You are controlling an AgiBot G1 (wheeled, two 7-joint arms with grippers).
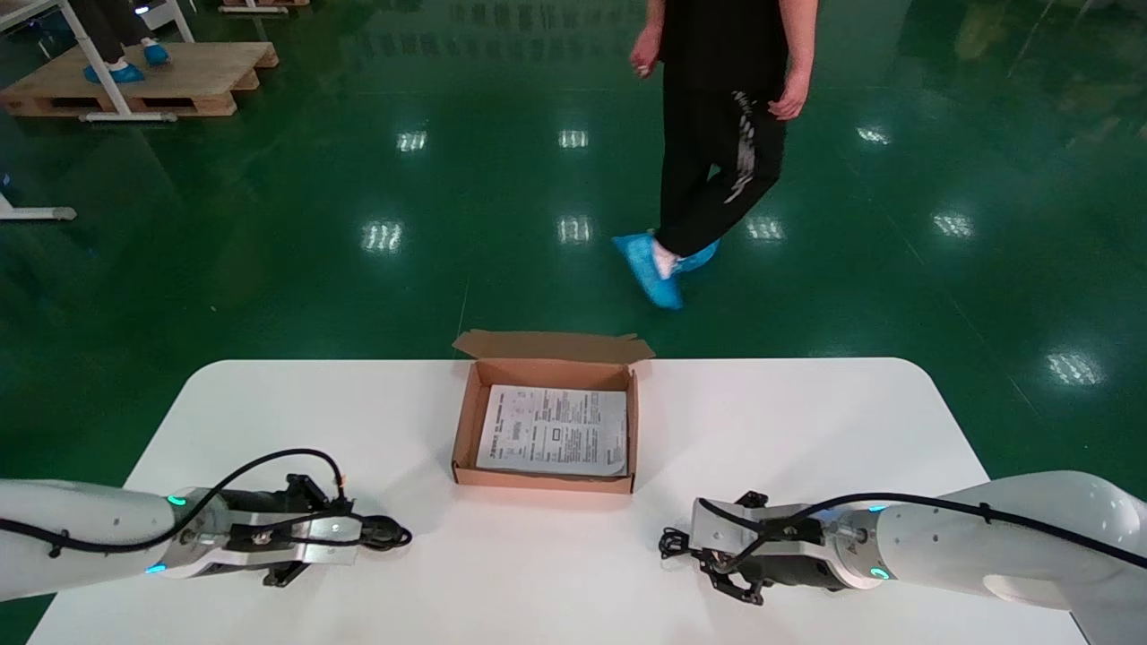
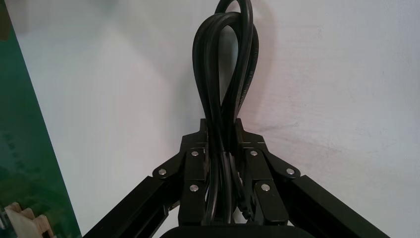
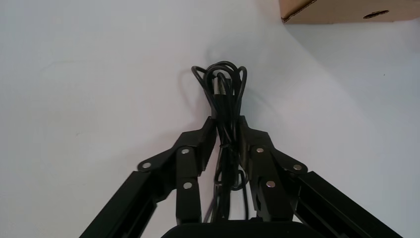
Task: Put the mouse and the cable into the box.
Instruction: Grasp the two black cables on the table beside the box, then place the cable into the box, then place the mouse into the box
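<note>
Two bundles are in hand, one per arm. My left claw (image 1: pixel 375 531), low over the near-left part of the white rounded table (image 1: pixel 806 421), is pressed together on a thick black rubber cable (image 2: pixel 223 64) folded into a long loop. The loop sticks straight out past the fingertips, along the claw's own line, pointing right toward the middle of the table.

Between my arms, at the far edge, sits the open brown cardboard box (image 1: pixel 465 421), with a printed white paper sheet (image 1: pixel 554 430) flat on its floor.

My right claw (image 1: pixel 702 548), near-right, pinches a thin black wire bundle (image 3: pixel 223 82), its coils bunched just past the tips and pointing left. No mouse body shows in any view, so I cannot tell whether this wire belongs to one.

What the coming move turns on, I judge: the box lies far and right of the left claw, far and left of the right one, and both stand about equally near its front corners. Either load must rise over the near wall before I let go above the paper.
</note>
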